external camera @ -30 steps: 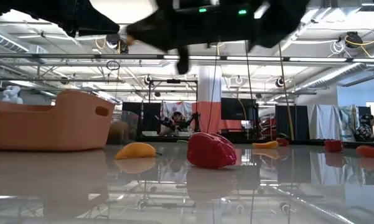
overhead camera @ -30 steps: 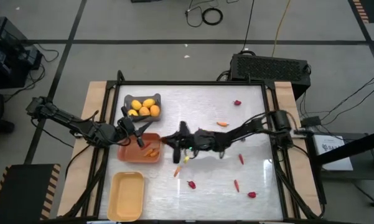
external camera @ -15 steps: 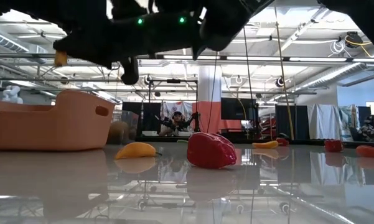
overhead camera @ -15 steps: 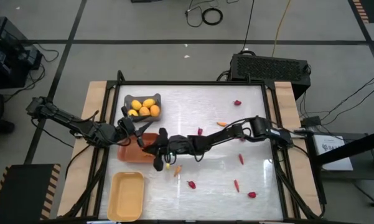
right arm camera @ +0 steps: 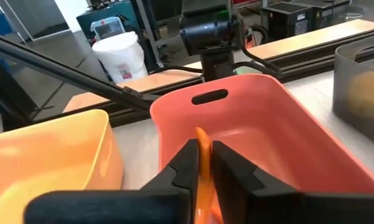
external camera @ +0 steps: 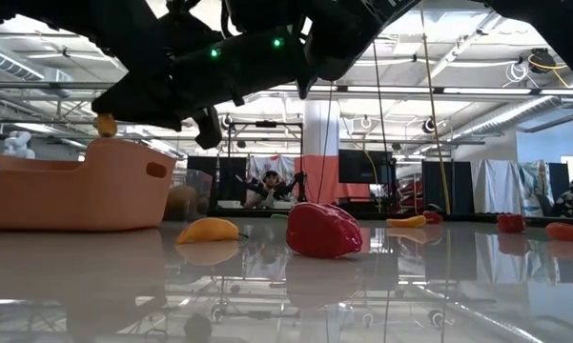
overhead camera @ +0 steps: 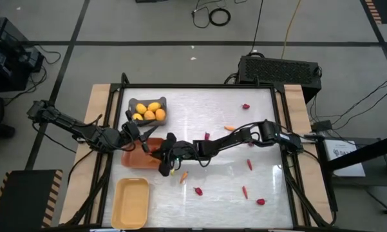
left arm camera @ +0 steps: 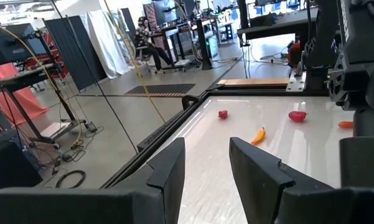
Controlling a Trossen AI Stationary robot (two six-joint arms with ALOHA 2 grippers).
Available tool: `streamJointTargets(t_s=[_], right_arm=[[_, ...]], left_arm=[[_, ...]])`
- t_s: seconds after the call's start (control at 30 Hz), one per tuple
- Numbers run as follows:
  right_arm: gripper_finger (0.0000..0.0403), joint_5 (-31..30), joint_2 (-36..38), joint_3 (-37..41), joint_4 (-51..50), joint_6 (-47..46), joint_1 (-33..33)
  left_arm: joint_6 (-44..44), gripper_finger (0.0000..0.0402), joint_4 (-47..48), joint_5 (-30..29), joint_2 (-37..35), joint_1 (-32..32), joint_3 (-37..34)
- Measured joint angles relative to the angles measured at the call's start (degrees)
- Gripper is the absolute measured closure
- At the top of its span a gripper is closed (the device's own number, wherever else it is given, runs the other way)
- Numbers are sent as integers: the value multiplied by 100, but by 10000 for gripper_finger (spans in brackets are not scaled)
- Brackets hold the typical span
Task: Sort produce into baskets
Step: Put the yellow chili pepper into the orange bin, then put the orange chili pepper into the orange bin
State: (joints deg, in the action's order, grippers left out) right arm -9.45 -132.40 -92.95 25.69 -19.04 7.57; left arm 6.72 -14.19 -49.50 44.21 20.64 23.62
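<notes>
1. The right gripper (overhead camera: 163,169) reaches across the table to the orange basket (overhead camera: 132,159), hanging over its rim at the 4 o'clock corner.
2. In the right wrist view its two fingers (right arm camera: 185,163) stand close together with a thin orange carrot (right arm camera: 201,163) clamped between them, the basket's open inside just ahead.
3. The low view shows the carrot's tip (external camera: 106,124) just above the basket's rim (external camera: 95,152), not touching it.
4. The left gripper (overhead camera: 143,143) waits at the basket's 12 o'clock edge; its fingers (left arm camera: 168,167) stand a little apart with nothing between them.
5. The grey basket (overhead camera: 160,101), at 12 o'clock from the orange one, holds several yellow-orange lemons (overhead camera: 154,107).
6. The pale yellow basket (overhead camera: 131,202) sits at 6 o'clock from the orange one, near the table's front edge.
7. Loose on the table (overhead camera: 264,138): an orange pepper just at 5 o'clock from the right gripper, another near the middle, and a red pepper (overhead camera: 198,191) at 4 o'clock.
8. Further red pieces lie well apart towards 3 and 5 o'clock, one (overhead camera: 245,106) near the far edge.
</notes>
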Motion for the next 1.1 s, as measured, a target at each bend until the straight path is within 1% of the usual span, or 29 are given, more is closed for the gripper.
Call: streamJointTargets(t_s=[0.2,0.37,0.47,0.6,0.73,0.87,0.97,1.1], right_arm=[[317,4,0,0,4,-19,0],[289,58,13,0,-27,23,0],[279,85,199,0,-590,37,0],[273,85,716,0,-2141,239,0],[273,83,1311,0,-4127,232,3],[273,78,1836,0,-6073,-171,70],[273,83,2181,0,-7311,-394,162],[273,78,2519,0,-8597,-994,356]], left_arm=[[-2,267,1,0,0,-2,0],[-2,267,14,0,0,-2,0],[-4,267,21,0,0,-2,0],[-7,267,25,1,0,-1,0],[-7,267,25,1,0,0,0],[-22,267,25,2,0,-2,0],[-22,267,23,2,2,-2,0],[-30,267,21,2,0,-2,0]])
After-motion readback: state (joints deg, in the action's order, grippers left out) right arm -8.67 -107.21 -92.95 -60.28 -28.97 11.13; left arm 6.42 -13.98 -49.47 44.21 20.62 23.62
